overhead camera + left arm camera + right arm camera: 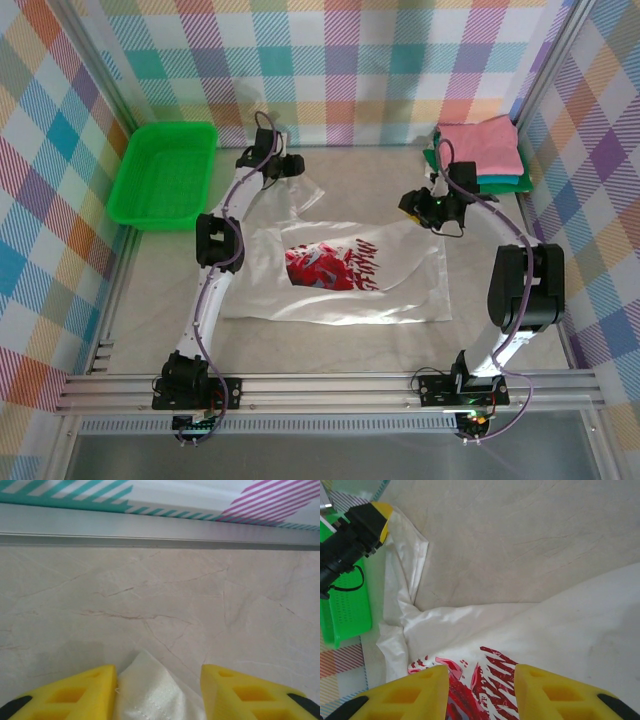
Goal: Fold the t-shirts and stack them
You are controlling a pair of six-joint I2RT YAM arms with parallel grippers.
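The white cloth t-shirt with red-and-black print (340, 285) lies mid-table (330, 345), its far-left sleeve (407, 545) between the left pincer (157, 676) fingers, grip uncertain, right pincer (480, 672) spread above; a firm pinch before lifting looks wise.

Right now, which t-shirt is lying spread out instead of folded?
The white t-shirt with the red-and-black print, lying flat mid-table. The others sit folded in the pink-topped stack at the far right corner.
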